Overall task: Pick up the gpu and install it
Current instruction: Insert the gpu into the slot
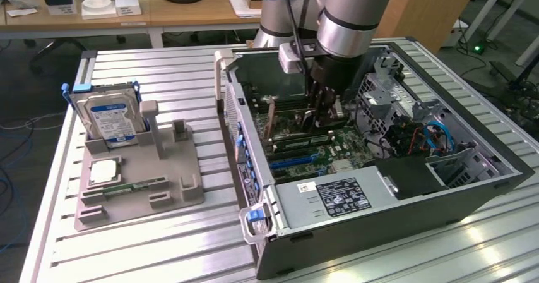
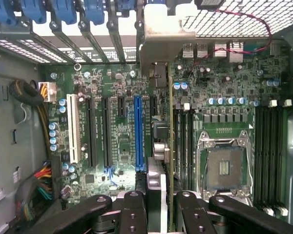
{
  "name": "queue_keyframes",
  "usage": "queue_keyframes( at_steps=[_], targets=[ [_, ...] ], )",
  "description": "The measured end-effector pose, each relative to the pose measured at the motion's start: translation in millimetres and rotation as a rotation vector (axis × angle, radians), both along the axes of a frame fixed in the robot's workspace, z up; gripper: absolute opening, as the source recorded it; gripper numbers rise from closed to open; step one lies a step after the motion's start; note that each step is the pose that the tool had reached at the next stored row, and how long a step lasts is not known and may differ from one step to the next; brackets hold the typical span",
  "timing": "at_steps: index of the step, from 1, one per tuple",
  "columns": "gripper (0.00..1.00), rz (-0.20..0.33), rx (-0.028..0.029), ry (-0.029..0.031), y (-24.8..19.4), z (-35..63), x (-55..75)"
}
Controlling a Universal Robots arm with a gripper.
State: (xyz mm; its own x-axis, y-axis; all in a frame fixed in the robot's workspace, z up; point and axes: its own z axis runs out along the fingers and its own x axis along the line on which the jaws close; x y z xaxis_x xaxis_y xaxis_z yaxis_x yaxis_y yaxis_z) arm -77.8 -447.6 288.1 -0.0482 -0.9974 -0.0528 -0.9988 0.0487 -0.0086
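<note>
1. Gripper [image 2: 160, 202] is partly closed, clamping the gpu [image 2: 163, 46] between its fingers.
2. Gpu stands edge-on over the motherboard [image 2: 112, 87] inside the case [image 1: 471, 188], just beside the blue slot [image 2: 139, 131].
3. Hard drive [image 1: 110, 119] stands on the bench [image 1: 151, 251], at the exterior view's left.

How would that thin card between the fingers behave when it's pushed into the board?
The gpu looks thin and flat, so probably stiff and light. Held edge-on between the fingers, it could twist if pushed unevenly. Its metal bracket likely weights one end.
</note>
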Motion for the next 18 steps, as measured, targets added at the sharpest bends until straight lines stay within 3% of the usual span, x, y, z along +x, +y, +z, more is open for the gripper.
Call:
queue_keyframes(
  at_steps=[5, 8, 9, 14, 18],
  targets=[
    [0.28, 0.0, 0.0002, -0.001, -1.7, -7.2, 0.0],
    [0.28, 0.0, -0.0003, -0.0129, -1.7, -9.4, 0.0],
    [0.28, 0.0, -0.0001, -0.0143, -1.7, -9.8, 0.1],
    [0.28, 0.0, -0.0001, -0.0144, -3.9, -11.8, -0.3],
    [0.28, 0.0, -0.004, -0.0144, -4.7, -15.2, -0.8]
  ],
)
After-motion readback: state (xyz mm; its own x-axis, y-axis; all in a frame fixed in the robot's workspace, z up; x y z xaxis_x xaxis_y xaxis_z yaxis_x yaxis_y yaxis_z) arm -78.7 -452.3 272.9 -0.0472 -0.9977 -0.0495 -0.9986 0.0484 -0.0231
